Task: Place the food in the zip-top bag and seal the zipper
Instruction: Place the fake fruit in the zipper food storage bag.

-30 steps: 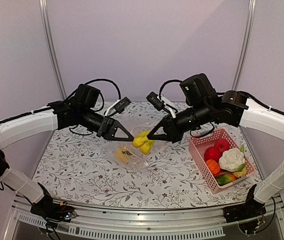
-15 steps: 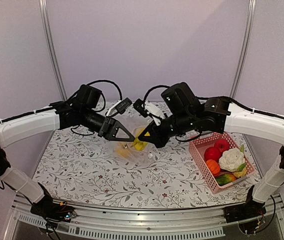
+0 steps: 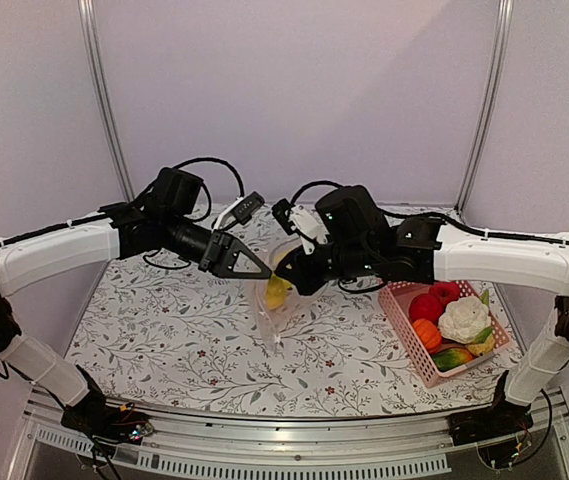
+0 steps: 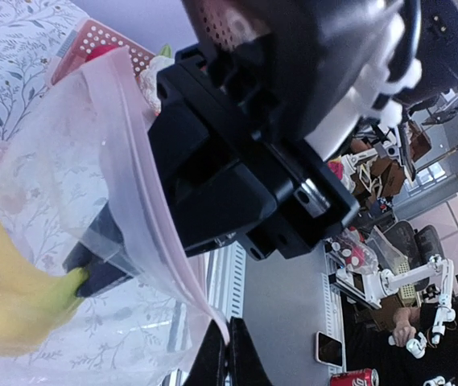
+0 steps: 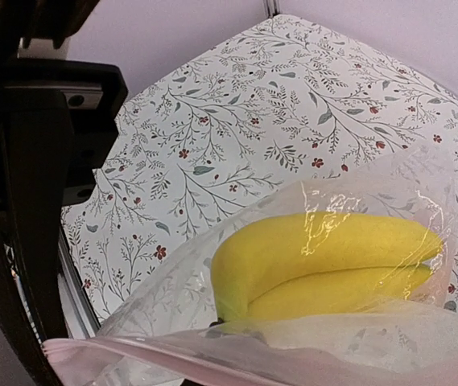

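The left fingers [image 4: 241, 366] are pressed together on the zipper [image 5: 116, 351] — the pink strip along the mouth of the zip-top bag [image 3: 282, 318]. The bag hangs open over the surface [image 3: 164, 340], apart from the pink basket [image 3: 414, 273], on the basket's left-arm side. The right fingers [image 3: 302, 278] reach into the bag's mouth, nipped on the stem end of the banana [image 5: 325, 257] (it is already inside the clear plastic). Red fruits [image 3: 434, 298], cauliflower [image 3: 464, 318] and an orange piece [image 3: 426, 334] lie in the basket.
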Robot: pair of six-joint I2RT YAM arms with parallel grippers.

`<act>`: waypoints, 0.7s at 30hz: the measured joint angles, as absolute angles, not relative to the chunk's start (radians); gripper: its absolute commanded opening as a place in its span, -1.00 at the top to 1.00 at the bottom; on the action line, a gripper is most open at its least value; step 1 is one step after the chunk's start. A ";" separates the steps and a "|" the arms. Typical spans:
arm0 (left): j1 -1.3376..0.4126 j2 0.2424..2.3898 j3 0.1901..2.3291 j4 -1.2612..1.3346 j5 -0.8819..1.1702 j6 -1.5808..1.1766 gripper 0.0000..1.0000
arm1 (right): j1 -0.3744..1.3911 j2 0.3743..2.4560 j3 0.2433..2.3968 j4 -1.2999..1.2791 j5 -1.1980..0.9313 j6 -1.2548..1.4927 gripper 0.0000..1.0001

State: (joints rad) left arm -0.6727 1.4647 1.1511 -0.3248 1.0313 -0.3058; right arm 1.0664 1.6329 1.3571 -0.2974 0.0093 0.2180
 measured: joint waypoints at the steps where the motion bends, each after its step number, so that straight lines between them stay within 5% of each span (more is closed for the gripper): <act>1: -0.672 1.465 1.151 -0.325 1.029 -0.307 1.00 | 1.068 1.640 1.357 -0.294 0.011 0.221 0.69; 6: -0.665 1.465 1.151 -0.324 1.013 -0.315 1.00 | 1.074 1.648 1.354 -0.286 0.019 0.234 0.34; 21: -0.625 1.465 1.151 -0.315 0.935 -0.338 1.00 | 1.077 1.618 1.335 -0.283 -0.064 0.246 -0.21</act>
State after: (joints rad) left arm -0.6254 1.4647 1.1507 -0.3149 0.9352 -0.3378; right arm 1.0775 1.6180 1.3354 -0.2832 -0.0635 0.2462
